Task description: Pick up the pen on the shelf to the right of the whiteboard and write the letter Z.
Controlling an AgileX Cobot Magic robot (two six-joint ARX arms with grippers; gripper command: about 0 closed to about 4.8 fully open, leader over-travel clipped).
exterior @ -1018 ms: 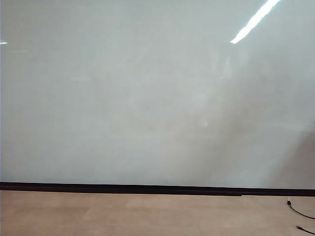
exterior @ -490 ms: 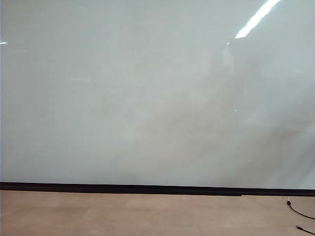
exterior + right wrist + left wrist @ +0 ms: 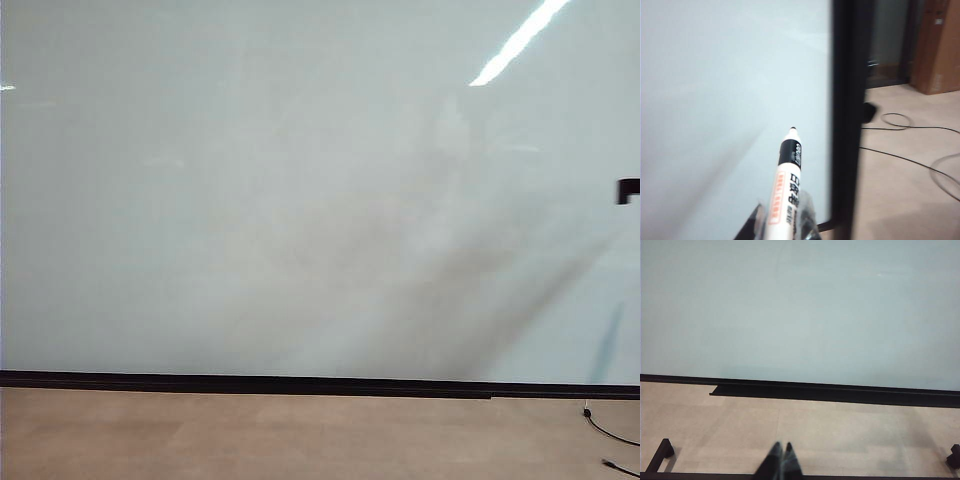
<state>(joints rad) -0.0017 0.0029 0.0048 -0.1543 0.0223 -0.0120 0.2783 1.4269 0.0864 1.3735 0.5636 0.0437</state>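
The right gripper [image 3: 782,222] clamps the slim white marker pen [image 3: 785,187] near the glossy pale whiteboard's [image 3: 250,200] right edge; pressing hard could slip it; the left gripper [image 3: 780,460], pinched narrow and empty, hangs low

A bright streak of ceiling-light glare [image 3: 520,42] is thrown across the upper right of the glossy whiteboard [image 3: 250,200] in the exterior view, and a smaller glint is caught at its left edge. Soft, diffuse grey shadows are spread diagonally over the board's lower right. The scene is evenly and brightly lit, with muted contrast. In the left wrist view the board is tinted a cool blue-grey and the left gripper [image 3: 781,462] is rendered dark and blurred. In the right wrist view the pen [image 3: 786,185] is fairly sharp, the right gripper [image 3: 782,222] smeared, the background soft.
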